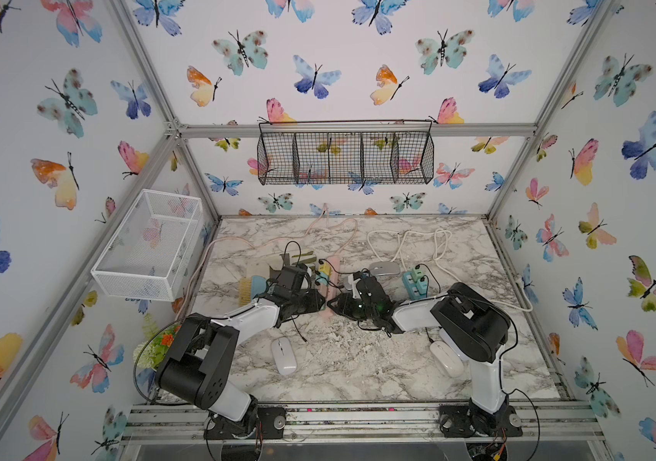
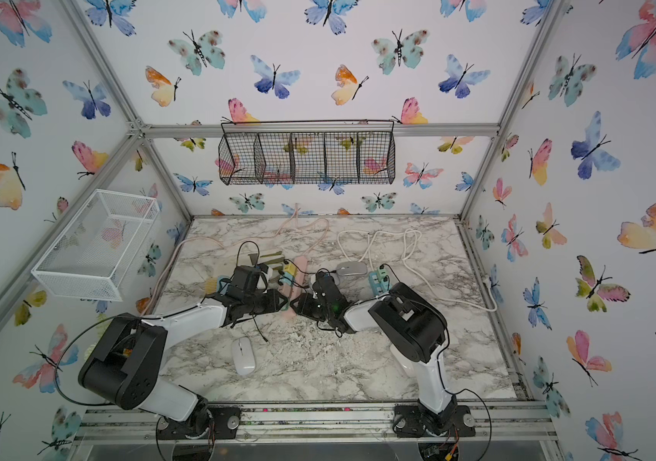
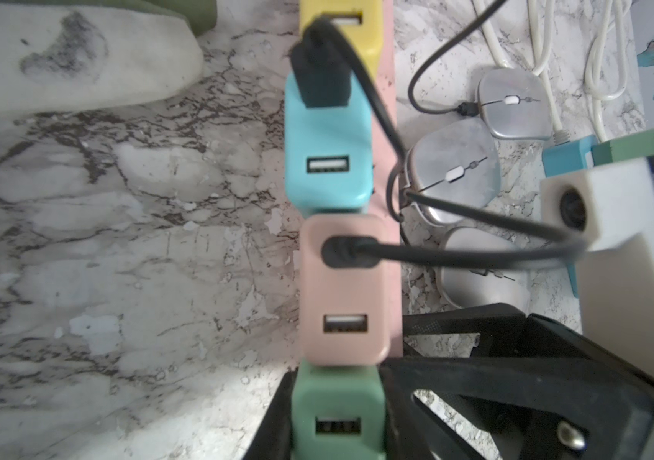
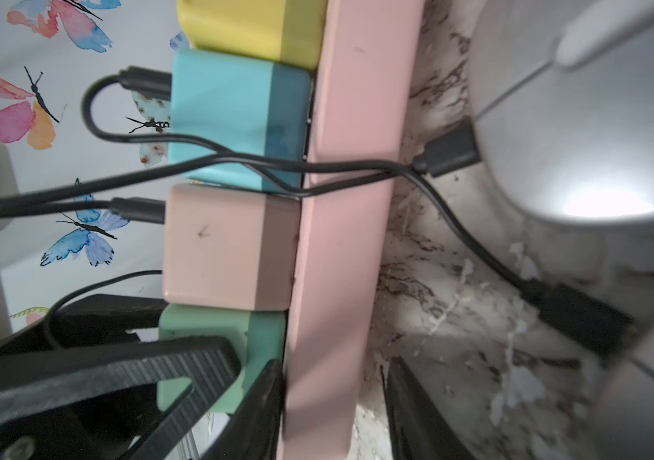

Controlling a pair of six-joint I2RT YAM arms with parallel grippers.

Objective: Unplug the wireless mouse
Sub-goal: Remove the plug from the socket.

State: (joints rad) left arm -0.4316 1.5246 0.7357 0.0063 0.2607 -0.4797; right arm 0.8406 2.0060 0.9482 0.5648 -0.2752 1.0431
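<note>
Far beyond my left pincer and my right pincer, a black wire basket hangs on the butterfly wallpaper. A white mesh basket sits on the side wall, well to the left of my left pincer. Near that pincer's left side, a teal brush with tan bristles lies on the marble surface. Beyond my right pincer, a white cord lies in loops. Nearer to me than my left pincer and to its left stands a plant with orange flowers.
</note>
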